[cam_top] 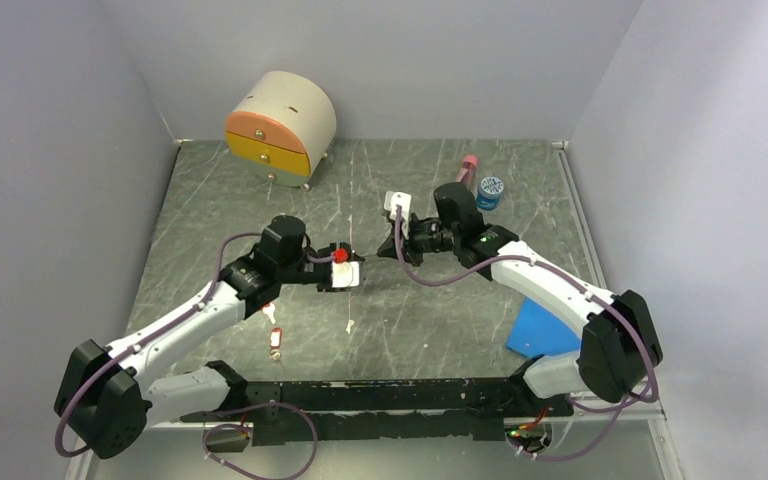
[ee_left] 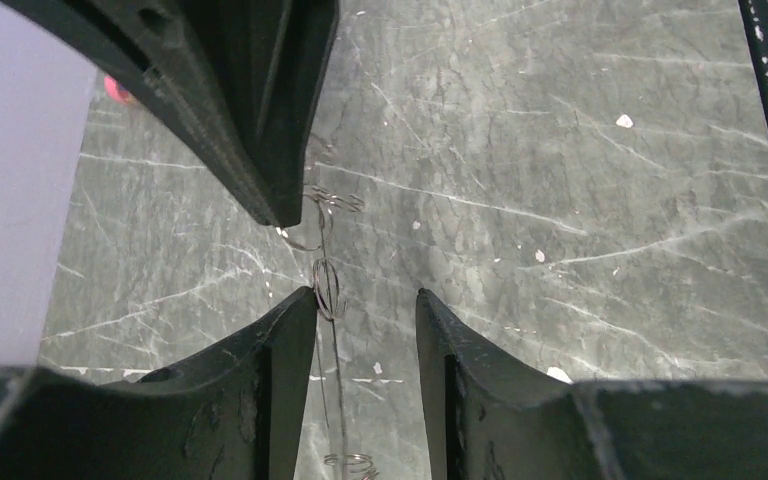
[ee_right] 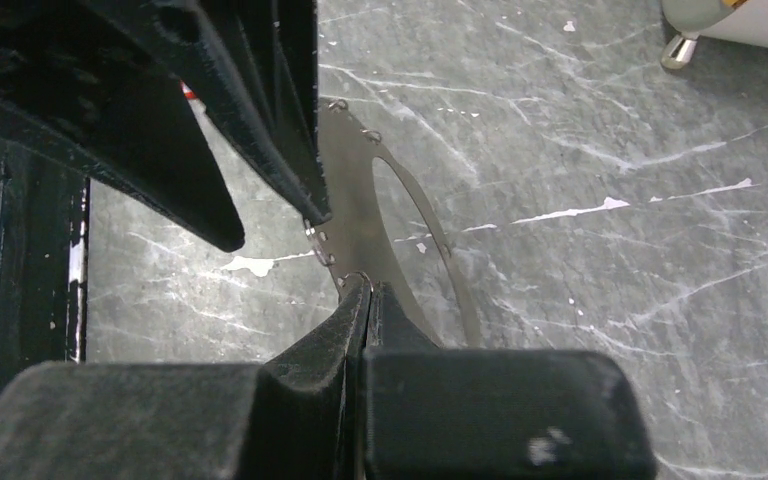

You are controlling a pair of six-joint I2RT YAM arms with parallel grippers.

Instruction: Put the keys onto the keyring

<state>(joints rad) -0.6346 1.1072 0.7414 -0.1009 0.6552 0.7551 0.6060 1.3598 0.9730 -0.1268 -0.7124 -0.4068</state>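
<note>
The right jaws are pressed together on the thin wire of the keyring [ee_right: 355, 215], held above the middle of the tabletop [cam_top: 410, 330]. The left jaws stand spread, facing them, with wire running between. 1 of the keys [cam_top: 275, 341] lies near left, bare stone around it. At the far edge stand a drawer box [cam_top: 280, 125] with 3 closed drawers, a pink bottle [cam_top: 467, 165] and a blue-lidded jar [cam_top: 490, 190].

Pretty clearly a robotics lab test cell, not anybody's home: plain grey walls [cam_top: 60, 150] box in the scuffed dark marbled tabletop [cam_top: 390, 330] on three sides, a black mounting rail [cam_top: 400, 395] along its near edge carries the left arm [cam_top: 175, 325] and right arm [cam_top: 550, 285] trailing purple cables [cam_top: 438, 284], and a toy-like drawer chest [cam_top: 280, 125] sits at its far-left corner.
</note>
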